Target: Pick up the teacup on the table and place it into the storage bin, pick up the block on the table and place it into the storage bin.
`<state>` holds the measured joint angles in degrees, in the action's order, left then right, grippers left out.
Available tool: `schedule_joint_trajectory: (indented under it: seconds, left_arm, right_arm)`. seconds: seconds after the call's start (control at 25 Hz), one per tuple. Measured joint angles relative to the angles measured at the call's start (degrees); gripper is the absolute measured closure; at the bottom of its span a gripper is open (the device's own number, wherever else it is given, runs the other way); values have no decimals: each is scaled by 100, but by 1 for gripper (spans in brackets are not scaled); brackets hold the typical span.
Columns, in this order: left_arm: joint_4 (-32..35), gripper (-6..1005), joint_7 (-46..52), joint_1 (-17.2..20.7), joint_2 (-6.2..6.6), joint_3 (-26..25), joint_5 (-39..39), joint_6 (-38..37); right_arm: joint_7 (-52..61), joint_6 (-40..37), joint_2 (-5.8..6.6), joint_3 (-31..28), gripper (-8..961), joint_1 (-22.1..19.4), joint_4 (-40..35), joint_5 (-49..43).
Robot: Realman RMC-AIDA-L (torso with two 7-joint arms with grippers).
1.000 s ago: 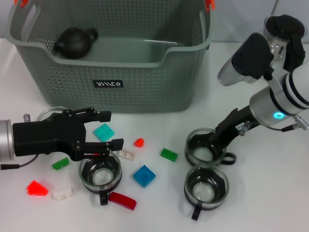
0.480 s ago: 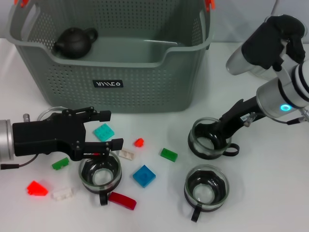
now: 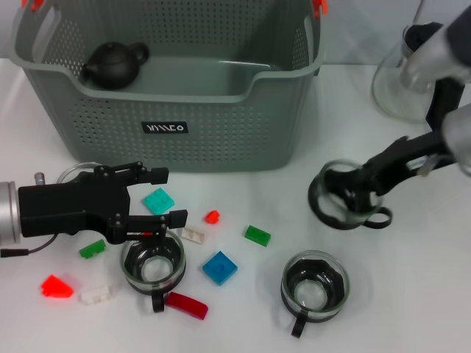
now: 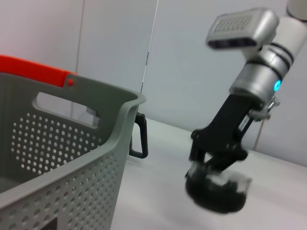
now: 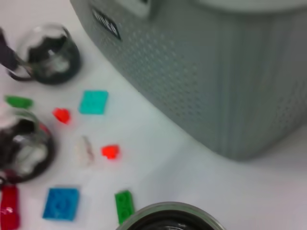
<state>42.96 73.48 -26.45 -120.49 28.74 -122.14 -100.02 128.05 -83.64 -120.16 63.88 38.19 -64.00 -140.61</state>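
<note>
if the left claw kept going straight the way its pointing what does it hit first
Probably the teacup held by the right claw; the left claw points across the table, high enough that it should pass over the small red block and the green block.

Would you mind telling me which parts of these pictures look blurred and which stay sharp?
Head view: the right gripper and its teacup are smeared, while the storage bin and left gripper are crisp. Left wrist view: the cup is blurred, the bin's rim sharper. Right wrist view: soft throughout, the cup rim at its edge most of all.
</note>
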Motion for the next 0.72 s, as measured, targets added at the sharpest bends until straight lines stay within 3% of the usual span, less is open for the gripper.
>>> schedule_joint_trajectory:
  seconds: [0.28,0.48,0.64,0.72]
  left_arm:
    - [-7,138,0,-5,0,1,26,0]
    - [4,138,0,-30,0,0,35,-13]
    - [14,138,0,-50,5,1,81,-18]
    - [18,138,0,-54,6,0,106,-37]
  right_arm:
    - [125,-1218,38,-893,896,-52,-982,706]
    - [298,-1877,153,-1694,896,404,-1253,1424]
    - [553,-1711,382,-1804,897,1014,-1217,1584]
    - [567,-1605,416,-1788,897,1157,-1150,1506]
